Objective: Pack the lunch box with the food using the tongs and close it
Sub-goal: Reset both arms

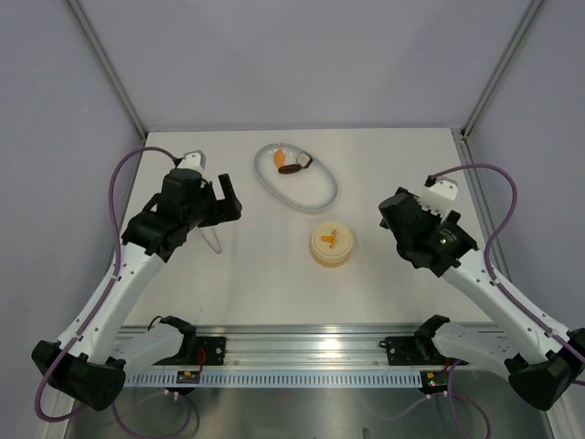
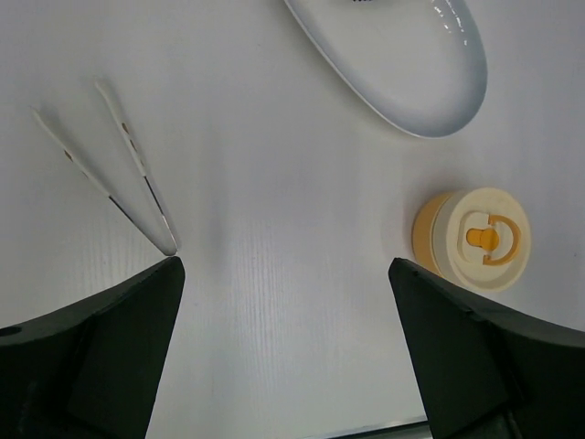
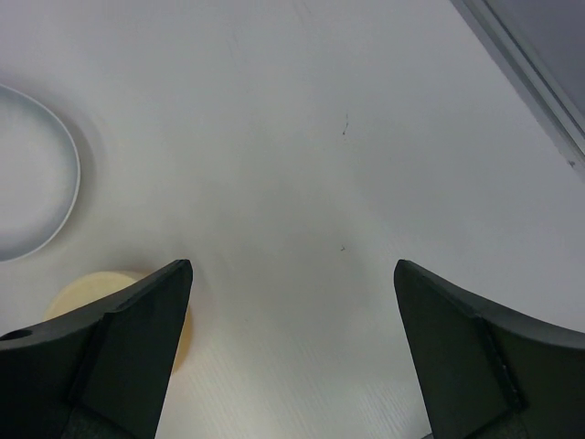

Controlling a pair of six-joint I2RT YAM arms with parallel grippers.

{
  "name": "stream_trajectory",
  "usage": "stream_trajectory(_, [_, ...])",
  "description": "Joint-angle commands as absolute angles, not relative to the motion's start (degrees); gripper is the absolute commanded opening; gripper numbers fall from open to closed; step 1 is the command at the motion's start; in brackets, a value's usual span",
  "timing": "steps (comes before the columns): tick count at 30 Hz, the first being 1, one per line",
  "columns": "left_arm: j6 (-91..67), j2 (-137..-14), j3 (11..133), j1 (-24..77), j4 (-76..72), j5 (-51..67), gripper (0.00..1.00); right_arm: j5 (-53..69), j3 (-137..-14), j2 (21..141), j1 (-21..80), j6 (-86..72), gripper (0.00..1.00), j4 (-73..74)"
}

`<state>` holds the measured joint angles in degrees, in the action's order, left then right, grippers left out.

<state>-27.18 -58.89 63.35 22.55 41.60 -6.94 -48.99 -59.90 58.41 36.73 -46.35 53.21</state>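
Table (image 1: 274, 293): white. Only the top camera shows it whole, with a gripper over each side. Each wrist camera gives us just a patch framed by its own two fingers.

Dish (image 1: 315, 194): white oval, ahead of the left gripper (image 2: 285, 265) and off to its right. The left wrist view shows only its near end. The right wrist view shows only a curved edge at far left.

Lunch box (image 2: 430, 233): pale-yellow tub with its lid (image 2: 484, 240) seated on top, orange mark up. It is sharpest in the left wrist view, ahead of that gripper's right finger and apart from it. The right wrist view gives us only a yellow sliver beside the left finger of the right gripper (image 3: 292, 267), the rest hidden behind that finger. From above it sits between the two grippers.

Tongs (image 2: 128, 174): flat on the table, joined end close in front of the left gripper's left finger, legs spreading away. They are plain in the left wrist view and mostly covered by the gripper from above.

Food (image 1: 291, 165): we see it whole from the top camera alone. Orange, dark brown and white-and-black pieces are bunched at the dish's far end, well beyond the left gripper.

Both grippers: jaws spread wide, holding nothing.
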Motion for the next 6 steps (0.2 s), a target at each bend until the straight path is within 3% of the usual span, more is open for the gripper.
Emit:
stream_trajectory(1, [-26.63, -58.71, 67.06, 22.32, 41.75, -10.46, 0.99, -54.14, -59.33, 57.04, 36.65, -47.2, 0.99, 52.65])
stream_trajectory(6, [-26.89, -57.39, 66.97, 22.24, 41.22, -10.72, 0.99, -54.32, -59.41, 55.9, 36.65, -46.15, 1.0, 52.56])
